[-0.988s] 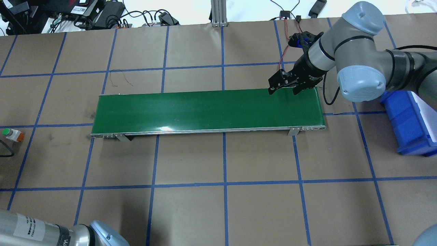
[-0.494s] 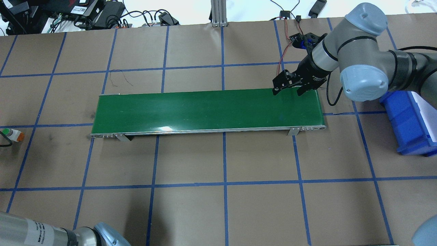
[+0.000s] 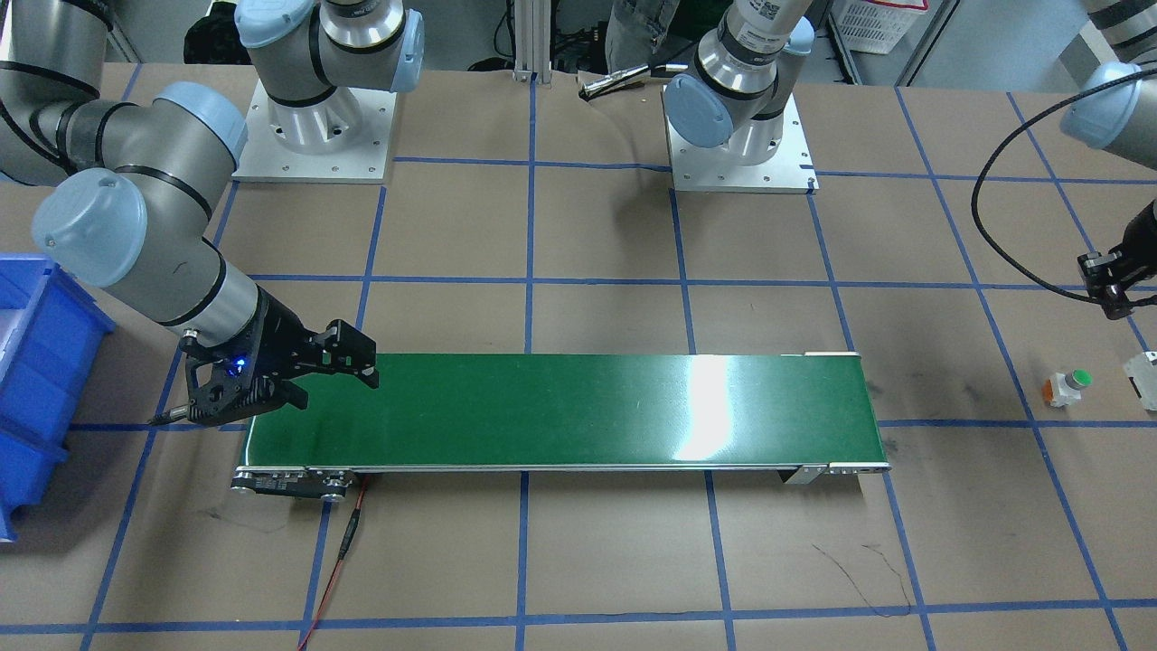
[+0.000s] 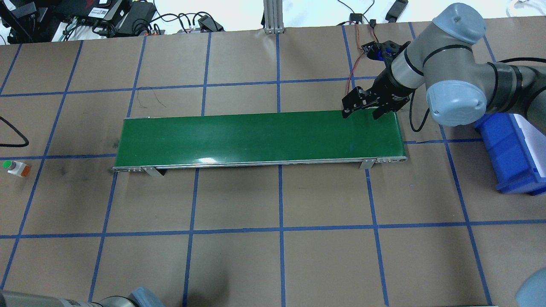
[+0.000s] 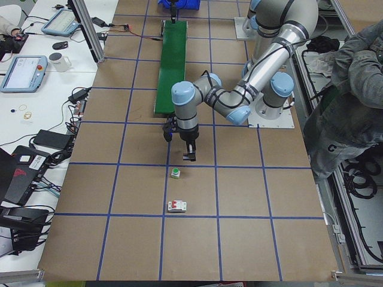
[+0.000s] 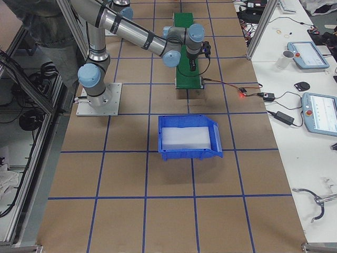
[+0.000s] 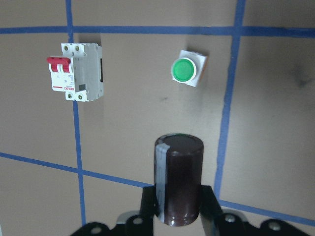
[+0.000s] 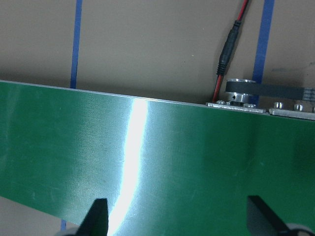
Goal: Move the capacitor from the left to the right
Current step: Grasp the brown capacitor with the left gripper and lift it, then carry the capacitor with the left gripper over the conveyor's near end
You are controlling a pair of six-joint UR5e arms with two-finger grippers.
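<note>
Cable [image 3: 974, 201] now off push button [image 4: 16, 167]; left gripper [image 7: 178, 212] tight on capacitor [image 7: 178, 179] over taped table [image 4: 239, 264]; right gripper [image 4: 361, 114] spread.

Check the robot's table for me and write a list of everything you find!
Surface: table covered in brown paper with blue tape squares; a green conveyor belt lies across it.
Job's things: capacitor held above the table.
Clutter: green-capped push button and white circuit breaker on the table, apart; blue bin past the belt's other end.
Grippers: left gripper shut on the capacitor; right gripper open over the belt's end.
Cables: black plug on a red wire by the belt; black cable looping to the left arm.
Surroundings: a person stands beside the robot.
</note>
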